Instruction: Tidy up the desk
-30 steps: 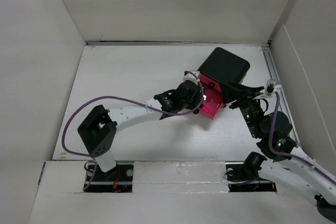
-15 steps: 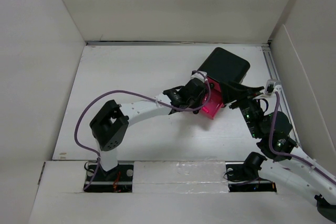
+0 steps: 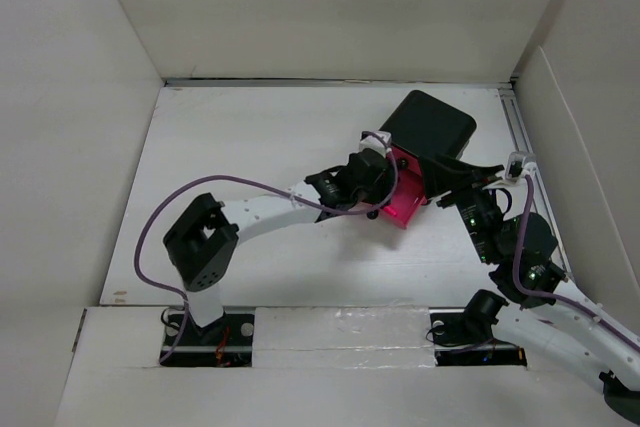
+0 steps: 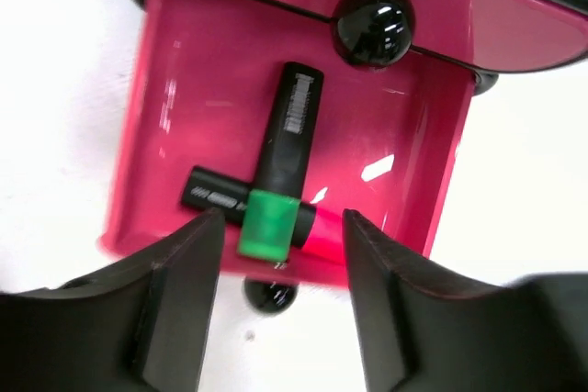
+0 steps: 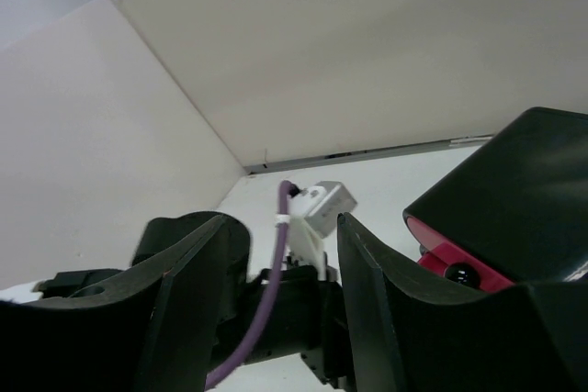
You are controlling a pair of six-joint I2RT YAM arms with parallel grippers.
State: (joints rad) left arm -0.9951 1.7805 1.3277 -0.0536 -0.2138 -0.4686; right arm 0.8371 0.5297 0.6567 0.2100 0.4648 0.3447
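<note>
"Since you can't see my screens, what do you want first?"

"The left arm's pose."

"I have the left arm (image 3: pixel 260 215) folded at the elbow near its base. The forearm is stretched low across the desk (image 3: pixel 250 147). Its wrist is tipped down over the open pink drawer (image 4: pixel 202 89) of the black cabinet (image 3: pixel 430 127). The left jaws stand wide apart and hold nothing. Just beyond them, framed by the gap, a green-capped marker (image 4: pixel 285 162) and a pink-ended marker (image 4: pixel 213 192) lie crossed in the drawer."

"And the right?"

"The right arm (image 3: pixel 520 247) is bent back at the elbow, with its wrist reaching toward the cabinet's near right side. The right jaws are spread too, with nothing between them. The cabinet sits outside the right-hand finger, and the left wrist with its purple cable (image 5: pixel 278 245) shows beyond the gap. I can't tell whether those jaws touch the cabinet."

"The desk itself?"

"White and flat, lying under both pairs of jaws and carrying the cabinet."
</note>
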